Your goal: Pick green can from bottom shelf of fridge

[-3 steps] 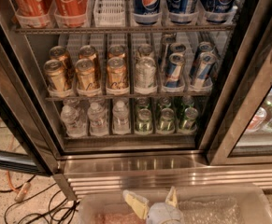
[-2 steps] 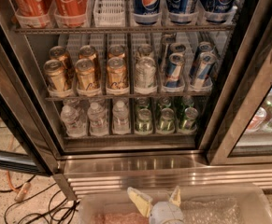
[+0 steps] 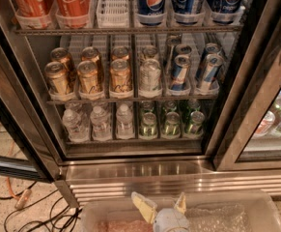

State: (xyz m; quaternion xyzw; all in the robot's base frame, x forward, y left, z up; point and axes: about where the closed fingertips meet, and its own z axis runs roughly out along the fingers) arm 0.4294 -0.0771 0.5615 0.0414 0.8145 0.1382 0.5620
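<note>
The fridge (image 3: 135,170) stands with its door swung open to the left. Its bottom shelf (image 3: 130,138) holds three small clear water bottles on the left and green cans on the right. The front green cans (image 3: 171,124) have shiny green sides and silver tops; more stand behind them. My gripper (image 3: 161,204) is at the bottom centre, low in front of the fridge's steel base, well below and in front of the cans. Its two pale fingers (image 3: 144,207) are spread apart and hold nothing.
Gold cans (image 3: 89,76), a silver can and blue cans fill the middle rack; red cola cans (image 3: 72,4) and blue cans the top. The open glass door (image 3: 5,144) is on the left, a neighbouring cooler (image 3: 275,120) on the right. Cables (image 3: 29,211) lie on the floor. A clear tray (image 3: 217,216) sits around my gripper.
My gripper has shifted slightly to the right at the bottom of the view. The fridge and the cans have not moved.
</note>
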